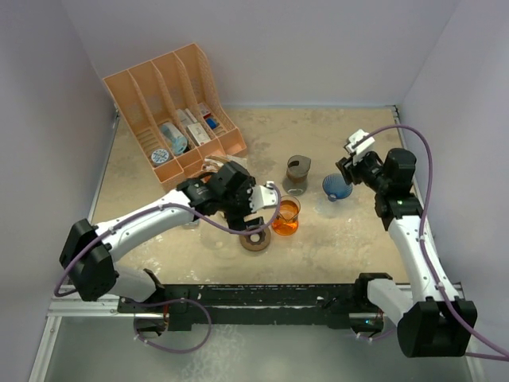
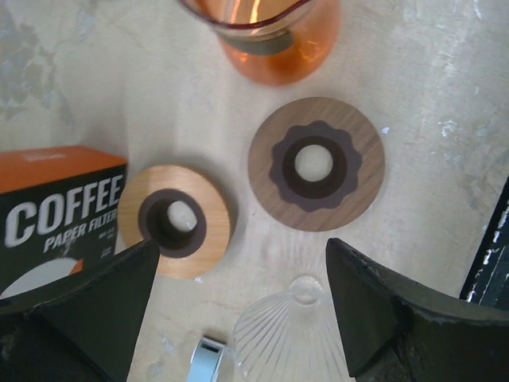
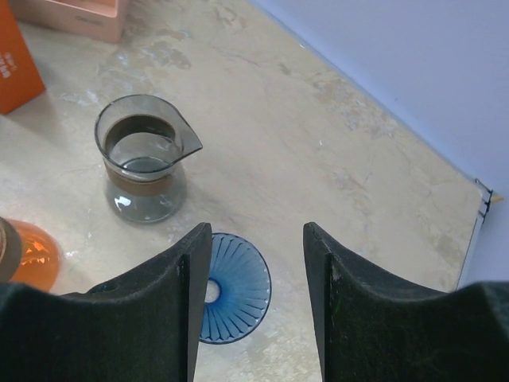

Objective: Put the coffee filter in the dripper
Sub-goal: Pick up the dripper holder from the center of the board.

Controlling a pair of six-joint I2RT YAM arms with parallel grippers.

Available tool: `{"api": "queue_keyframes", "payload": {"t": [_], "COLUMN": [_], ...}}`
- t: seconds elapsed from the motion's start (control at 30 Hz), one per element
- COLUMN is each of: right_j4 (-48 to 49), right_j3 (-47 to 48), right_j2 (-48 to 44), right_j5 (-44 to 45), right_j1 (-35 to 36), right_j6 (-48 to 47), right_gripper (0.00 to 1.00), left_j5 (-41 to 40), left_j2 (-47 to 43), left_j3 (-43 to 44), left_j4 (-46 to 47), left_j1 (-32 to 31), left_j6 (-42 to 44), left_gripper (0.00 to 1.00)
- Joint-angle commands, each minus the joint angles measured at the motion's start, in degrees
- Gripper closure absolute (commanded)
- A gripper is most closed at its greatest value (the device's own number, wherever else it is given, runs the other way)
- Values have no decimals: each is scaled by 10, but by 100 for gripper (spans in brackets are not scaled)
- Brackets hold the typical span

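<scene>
Filter box (image 2: 60,207) lies just beside the left gripper (image 2: 240,267) — jaws wide, empty — near a clear dripper (image 2: 278,330). The right gripper (image 3: 256,239), partly spread, holds nothing — the blue dripper (image 3: 238,288) sits below it.
</scene>
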Motion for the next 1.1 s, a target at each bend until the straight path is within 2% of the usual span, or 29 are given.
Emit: {"api": "queue_keyframes", "payload": {"t": [0.0,0.2,0.33,0.63,1.07], "right_j4": [60,72,66,60,58], "right_j3": [1,-12,-12,-10,-13], "right_j2": [11,-14,-10,-2,-11], "right_j5": [-2,2,-14,-17,-16], "right_j1": [-14,-36,-42,-44,-55], "right_j6": [23,33,35,33,34], "right_gripper": [47,38,35,34,33], "left_j5": [-35,-82,-71,3,-35], "left_j2": [29,74,85,95,147], "left_j3": [3,-6,-8,-24,-27], "left_j4": [25,45,45,11,18], "left_j1": [-47,-96,-105,-118,-147], "left_j6": [-10,15,31,101,147], "left_gripper": [16,14,15,19,26]}}
